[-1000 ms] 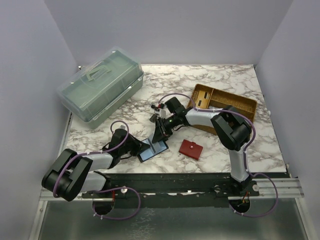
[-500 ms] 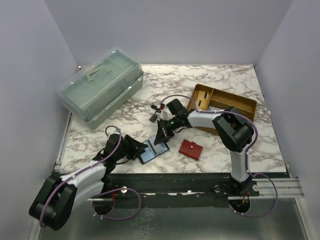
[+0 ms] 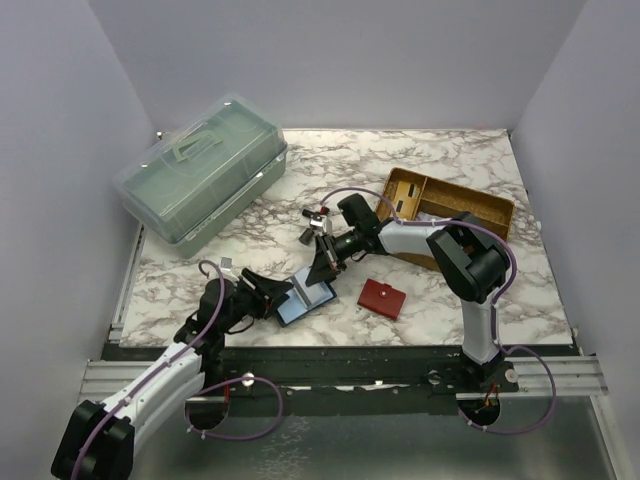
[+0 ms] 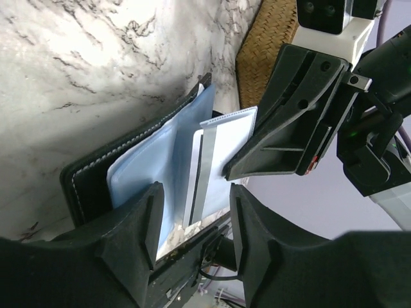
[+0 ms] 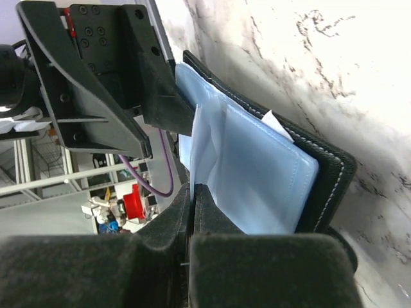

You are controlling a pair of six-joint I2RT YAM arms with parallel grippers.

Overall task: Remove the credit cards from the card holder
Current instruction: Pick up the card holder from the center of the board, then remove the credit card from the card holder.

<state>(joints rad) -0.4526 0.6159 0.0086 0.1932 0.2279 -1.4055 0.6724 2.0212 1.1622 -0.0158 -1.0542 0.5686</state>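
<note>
Left arm has lifted a little and its left gripper [image 4: 196, 199] has let go. The fingers now stand partly open with nothing held, tips just beside the card holder [image 3: 305, 298]. Right gripper [image 5: 192, 192] has gone from partly open to fully closed. It pinches the edge of one of the holder's plastic sleeves, with a pale card with a grey stripe still inside the holder. The black card holder lies open on the table [image 3: 450, 150] near the middle of the near edge. A light blue plastic sleeve lies inside it; can't tell whether more cards lie under it. Red wallet [image 3: 382, 298] lies shut just right of the holder, untouched. Wicker tray [image 3: 450, 205] and green plastic case [image 3: 200, 170] sit further back.

Progress looks early: no card is out on the table yet. A sleeve is gripped but the first card is still in. Left to do: pull it free, set it down, then get any others.
</note>
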